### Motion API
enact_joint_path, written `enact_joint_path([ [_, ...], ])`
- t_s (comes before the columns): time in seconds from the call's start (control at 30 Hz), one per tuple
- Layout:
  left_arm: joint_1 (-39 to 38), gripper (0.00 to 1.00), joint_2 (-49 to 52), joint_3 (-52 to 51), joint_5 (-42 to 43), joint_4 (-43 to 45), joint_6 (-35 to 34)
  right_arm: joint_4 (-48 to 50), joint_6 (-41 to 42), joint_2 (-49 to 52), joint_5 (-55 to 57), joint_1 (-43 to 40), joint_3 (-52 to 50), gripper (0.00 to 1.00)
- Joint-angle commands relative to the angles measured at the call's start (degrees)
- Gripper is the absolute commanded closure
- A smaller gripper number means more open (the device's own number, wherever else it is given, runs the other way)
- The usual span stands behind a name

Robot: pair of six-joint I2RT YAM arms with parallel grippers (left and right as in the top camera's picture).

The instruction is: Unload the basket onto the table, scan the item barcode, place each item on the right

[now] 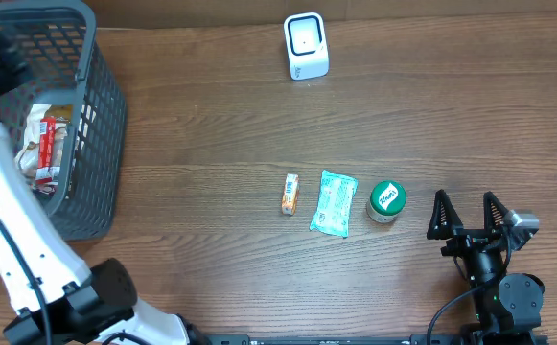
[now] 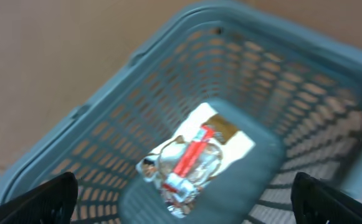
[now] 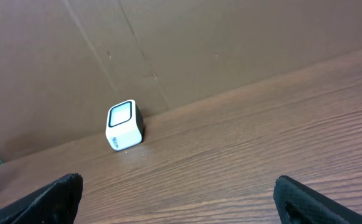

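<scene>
A white barcode scanner (image 1: 306, 45) stands at the back of the table, also seen as the scanner (image 3: 124, 125) in the right wrist view. Three items lie mid-table: a small orange bar (image 1: 290, 194), a teal packet (image 1: 334, 202) and a green-lidded jar (image 1: 386, 201). My left gripper (image 2: 184, 190) hangs open over the grey basket (image 2: 305, 106), above a crumpled white packet with a red stripe (image 2: 190, 158) on its floor, and holds nothing. My right gripper (image 1: 468, 217) stands open and empty just right of the jar, facing the scanner.
The grey basket (image 1: 105, 115) fills the table's left end, with the same packets (image 1: 46, 149) inside. My white left arm (image 1: 10, 230) rises along its near side. A brown cardboard wall (image 3: 168, 50) runs behind the scanner.
</scene>
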Motion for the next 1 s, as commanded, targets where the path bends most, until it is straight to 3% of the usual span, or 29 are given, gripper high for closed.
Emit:
enact_joint_path([
  [0.0,3.56,0.0,3.8,1.07,4.13,-0.52,1.07,0.39,-0.17,-0.5,-0.33,-0.26,-0.59,0.0],
  [0.97,5.2,0.0,37.51,1.07,6.45,-2.36,13.14,0.39,-0.17,-0.5,-0.33,-0.26,-0.59,0.0],
])
